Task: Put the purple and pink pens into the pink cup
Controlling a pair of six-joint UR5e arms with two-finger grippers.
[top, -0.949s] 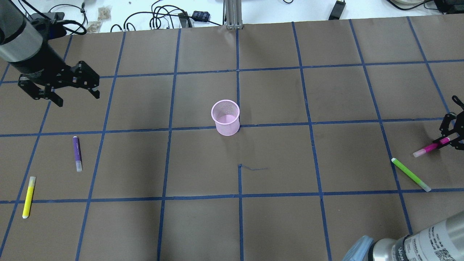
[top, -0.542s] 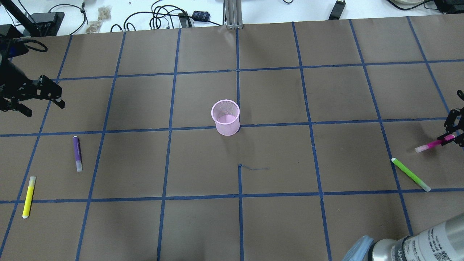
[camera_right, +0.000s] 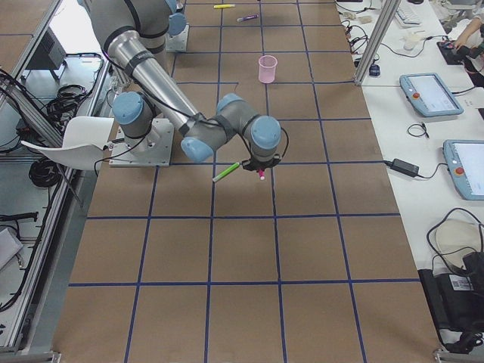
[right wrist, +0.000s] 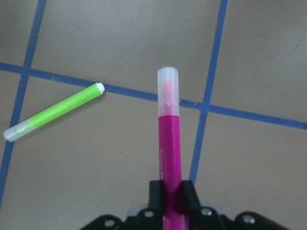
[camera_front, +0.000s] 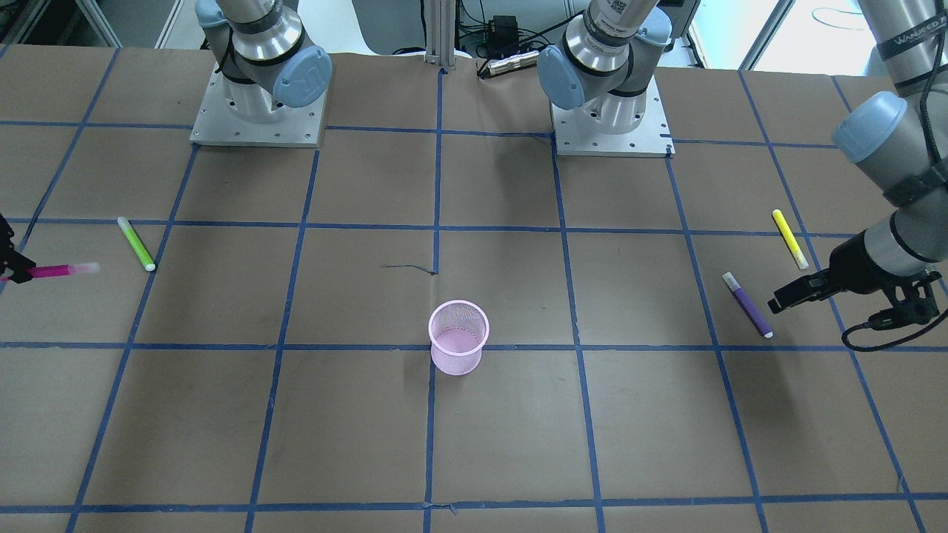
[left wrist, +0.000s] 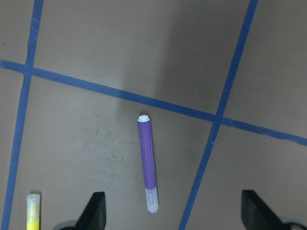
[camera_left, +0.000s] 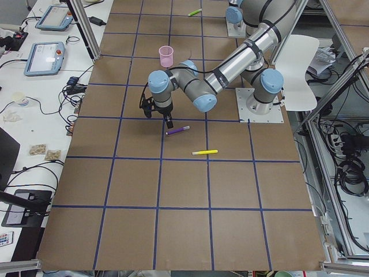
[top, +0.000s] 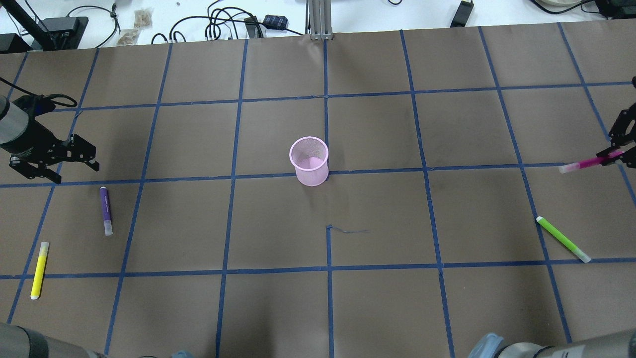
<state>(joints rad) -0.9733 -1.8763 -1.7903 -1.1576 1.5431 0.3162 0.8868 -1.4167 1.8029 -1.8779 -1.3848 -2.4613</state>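
Note:
The pink mesh cup (top: 309, 160) stands upright at the table's middle; it also shows in the front view (camera_front: 458, 337). The purple pen (top: 106, 210) lies flat at the left, and in the left wrist view (left wrist: 147, 160) it lies between and ahead of the spread fingers. My left gripper (top: 73, 170) is open and empty, hovering just beyond the purple pen's far end. My right gripper (top: 616, 154) at the far right edge is shut on the pink pen (top: 586, 163) and holds it above the table, its capped end sticking out ahead in the right wrist view (right wrist: 170, 143).
A yellow pen (top: 39, 270) lies near the front left, close to the purple pen. A green pen (top: 563, 239) lies at the right, below the held pink pen. Cables and boxes (top: 213, 25) line the far table edge.
My left gripper swung to the left edge, then came down closer to the purple pen. My right gripper has carried the pink pen up off the table and farther back.

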